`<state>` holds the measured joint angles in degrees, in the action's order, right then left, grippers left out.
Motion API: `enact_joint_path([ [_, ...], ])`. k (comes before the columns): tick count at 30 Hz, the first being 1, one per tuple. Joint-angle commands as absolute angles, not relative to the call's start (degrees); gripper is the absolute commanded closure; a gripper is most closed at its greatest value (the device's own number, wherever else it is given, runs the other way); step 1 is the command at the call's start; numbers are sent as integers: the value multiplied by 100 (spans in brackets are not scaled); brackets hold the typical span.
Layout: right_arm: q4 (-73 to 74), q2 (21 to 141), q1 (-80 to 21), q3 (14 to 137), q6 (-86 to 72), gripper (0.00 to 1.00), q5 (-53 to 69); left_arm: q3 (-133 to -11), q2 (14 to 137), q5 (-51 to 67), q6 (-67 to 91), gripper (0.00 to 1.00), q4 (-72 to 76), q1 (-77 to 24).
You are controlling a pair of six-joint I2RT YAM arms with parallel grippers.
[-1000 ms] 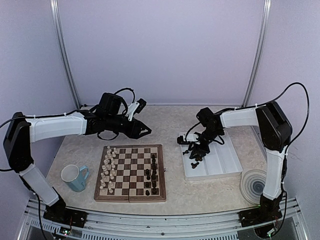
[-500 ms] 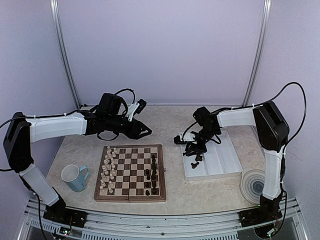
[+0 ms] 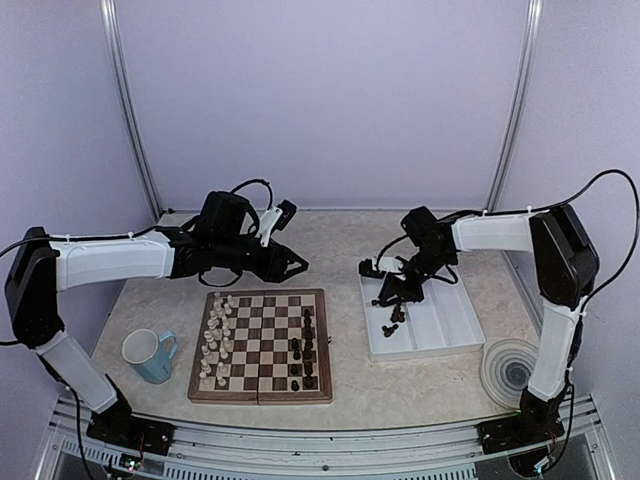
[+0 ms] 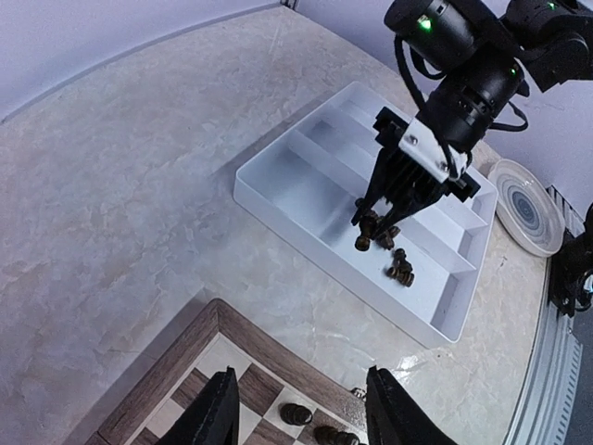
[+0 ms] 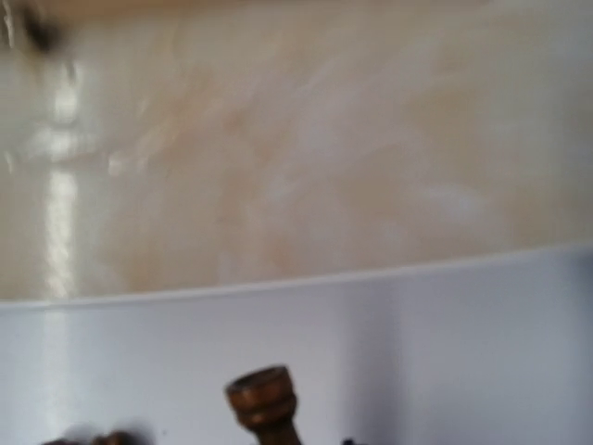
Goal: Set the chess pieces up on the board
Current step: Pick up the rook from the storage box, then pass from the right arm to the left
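Top external: right tool (image 3: 391, 297) over tray (image 3: 447, 322)

From my console the board (image 3: 265, 340) shows dark brown and pale beige checks inside a mid-brown wood border. The chess pieces (image 3: 303, 350) on it read near black (warm brown up close in the right wrist view), and the cream pieces (image 3: 213, 338) sit opposite. The tray (image 3: 445, 325) is plain white, the mug (image 3: 150, 358) pale blue, the plate (image 3: 508, 372) white with blue-grey rings, and the table (image 3: 330, 250) marbled beige.
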<state>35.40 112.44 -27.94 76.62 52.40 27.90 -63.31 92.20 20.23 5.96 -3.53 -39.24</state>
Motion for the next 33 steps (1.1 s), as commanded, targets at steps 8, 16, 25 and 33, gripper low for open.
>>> enact_joint_path([
  [8,2939,9697,-2574,7528,3216,88,4705,-6645,8996,727,1658,48,932,-4873],
  [16,2895,9289,-2583,7422,3181,88,4984,-7392,9977,1087,2321,48,1393,-5217],
  [25,2853,9010,-2584,7321,3208,87,5176,-7910,10553,1372,2563,55,1284,-5247],
  [33,2757,9027,-2584,7293,3152,87,5099,-8029,10735,1656,2637,61,1247,-5280],
])
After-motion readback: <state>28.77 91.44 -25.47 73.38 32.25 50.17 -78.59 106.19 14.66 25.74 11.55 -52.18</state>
